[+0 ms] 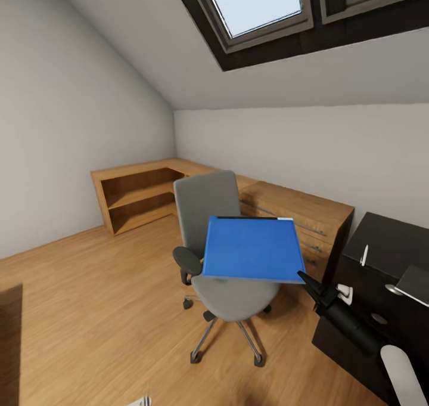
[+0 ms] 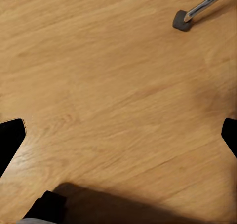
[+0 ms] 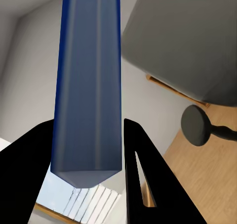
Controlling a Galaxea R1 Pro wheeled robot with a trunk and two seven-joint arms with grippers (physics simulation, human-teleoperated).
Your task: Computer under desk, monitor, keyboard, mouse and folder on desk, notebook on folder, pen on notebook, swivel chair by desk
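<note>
I had the flat bright-blue rectangular folder (image 1: 252,249) lifted clear of the grey upholstered swivel chair (image 1: 210,215), hanging tilted above the seat and in front of the tall backrest, with its near right corner pinched by my right gripper (image 1: 305,278). Through the right wrist camera the folder's (image 3: 90,81) spine ran straight out between the two black fingers (image 3: 29,169), which were clamped against its sides, and the chair's grey back (image 3: 182,36) and one round black armrest pad (image 3: 196,125) sat behind it. The chair stood on its metal five-legged base (image 1: 229,334) on the light wooden floor (image 1: 89,298), well apart from the black-topped desk (image 1: 381,245) at my right. On that dark top I could see a short thin white pen (image 1: 364,255) lying flat near the edge, and a grey slab-like corner (image 1: 417,284) I could not identify. Behind the chair a low light-wood shelf unit (image 1: 140,194) ran along the wall under the sloped ceiling and its skylight (image 1: 256,3). My left gripper (image 2: 118,135) hung with its dark fingertips (image 2: 10,137) spread wide over bare floor, one chair caster (image 2: 180,20) near it.
</note>
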